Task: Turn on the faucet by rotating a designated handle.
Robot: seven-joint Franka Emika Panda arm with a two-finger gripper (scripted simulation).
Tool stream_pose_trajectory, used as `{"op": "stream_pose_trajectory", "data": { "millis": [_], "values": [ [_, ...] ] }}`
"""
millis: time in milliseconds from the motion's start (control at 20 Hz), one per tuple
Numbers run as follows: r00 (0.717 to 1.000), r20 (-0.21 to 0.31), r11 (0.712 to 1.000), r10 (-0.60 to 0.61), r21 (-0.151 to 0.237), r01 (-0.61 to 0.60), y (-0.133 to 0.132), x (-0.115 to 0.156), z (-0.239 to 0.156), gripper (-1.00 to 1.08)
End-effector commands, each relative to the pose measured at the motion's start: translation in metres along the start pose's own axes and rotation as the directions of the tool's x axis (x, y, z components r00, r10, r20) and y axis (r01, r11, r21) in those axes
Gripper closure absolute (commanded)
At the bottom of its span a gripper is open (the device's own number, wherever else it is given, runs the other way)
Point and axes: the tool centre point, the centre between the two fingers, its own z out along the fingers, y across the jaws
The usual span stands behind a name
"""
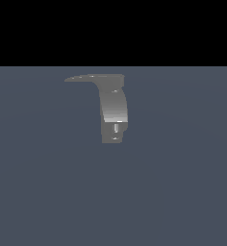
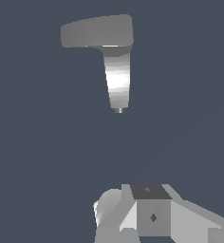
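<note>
The faucet (image 1: 114,108) is a small grey curved block standing on the flat blue-grey floor, with a tiny light peg (image 1: 116,128) low on its body. Its handle (image 1: 86,77), a thin flat blade, lies across the top and tapers to a point toward the exterior view's left. The wrist view looks down on the handle (image 2: 97,31) and the body (image 2: 118,80). Only pale blocky parts of my gripper (image 2: 152,209) show at that picture's edge, well apart from the faucet and touching nothing. The fingertips are hidden. The arm does not appear in the exterior view.
Flat blue-grey floor (image 1: 182,192) surrounds the faucet on all sides. A black band fills the top of the exterior view.
</note>
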Motion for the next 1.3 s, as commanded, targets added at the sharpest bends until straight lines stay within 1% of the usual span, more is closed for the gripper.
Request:
{"op": "stream_pose_trajectory", "data": {
  "millis": [0, 350, 750, 1000, 1250],
  "values": [
    [1.0, 0.0, 1.0, 0.0, 0.0, 0.0, 0.0, 0.0, 0.0, 1.08],
    [1.0, 0.001, 1.0, 0.024, 0.0, -0.024, -0.006, 0.002, 0.004, 1.08],
    [0.994, 0.004, 0.994, 0.113, -0.001, -0.113, -0.026, 0.012, 0.018, 1.08],
    [0.98, 0.007, 0.98, 0.2, -0.002, -0.2, -0.046, 0.023, 0.032, 1.08],
    [0.955, 0.01, 0.955, 0.297, -0.003, -0.297, -0.067, 0.038, 0.048, 1.08]
  ]
}}
